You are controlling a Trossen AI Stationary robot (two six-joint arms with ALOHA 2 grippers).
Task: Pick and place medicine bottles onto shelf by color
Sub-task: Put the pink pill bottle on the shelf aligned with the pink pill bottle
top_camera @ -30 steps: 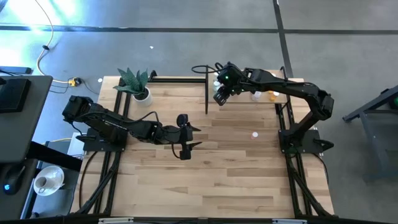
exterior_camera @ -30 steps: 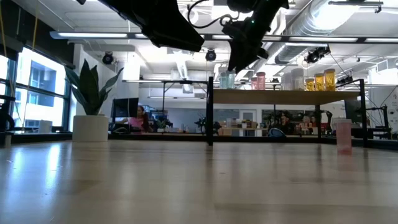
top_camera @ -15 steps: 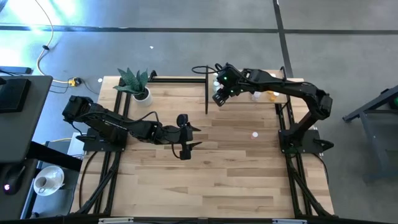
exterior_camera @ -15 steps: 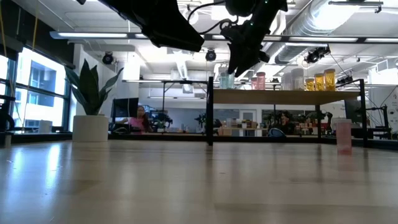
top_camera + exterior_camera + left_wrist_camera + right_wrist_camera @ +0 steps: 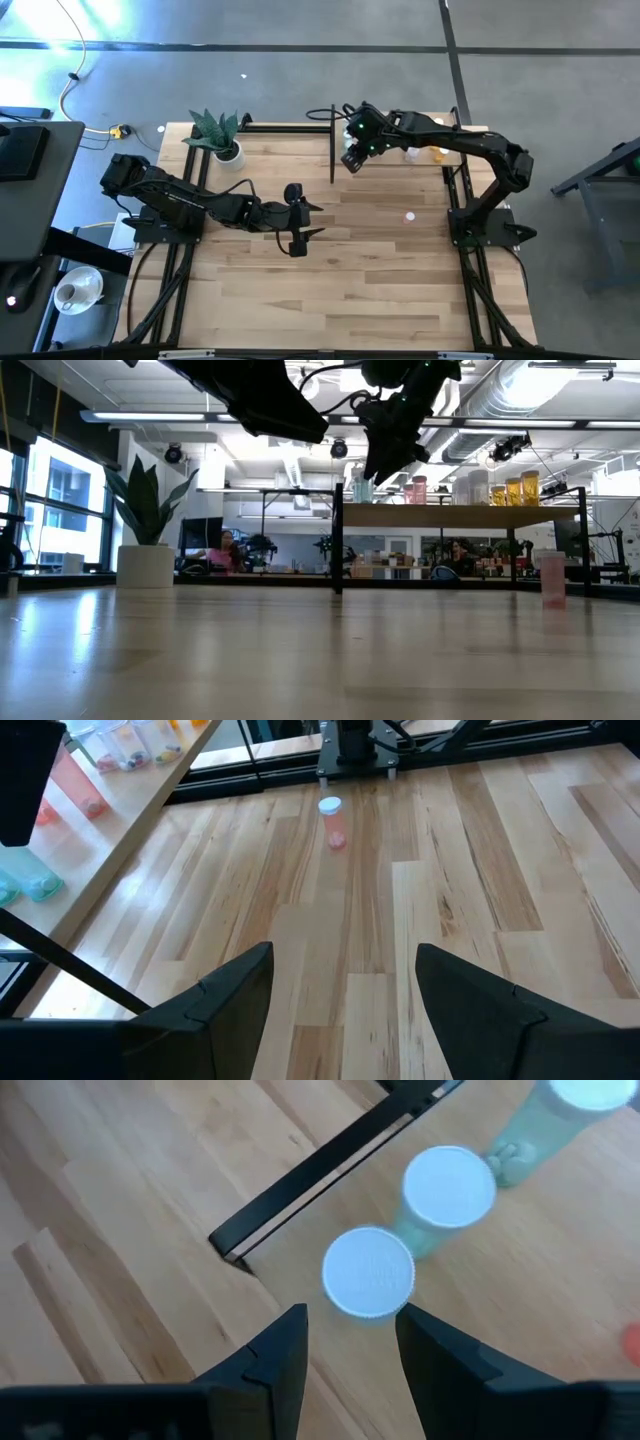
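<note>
The shelf (image 5: 450,515) stands at the table's far right with rows of medicine bottles: teal (image 5: 360,490), pink (image 5: 415,490), clear (image 5: 470,485) and orange (image 5: 520,490). My right gripper (image 5: 350,1330) hovers open above the shelf's left end. Just past its fingertips, a teal bottle with a white cap (image 5: 368,1272) stands on the board beside two more teal bottles (image 5: 448,1185). One pink bottle (image 5: 409,216) stands upright on the table, to the right of the middle. My left gripper (image 5: 300,222) hangs open over the table's middle, pointing toward that pink bottle (image 5: 332,820).
A potted plant (image 5: 228,150) stands at the far left corner. The shelf's black posts (image 5: 337,550) rise from the table just below my right gripper. Bare planks lie across the near half of the table (image 5: 340,300).
My right gripper has tipped slightly and drifted a little toward the table's left over the shelf's end; its fingers keep the same gap.
</note>
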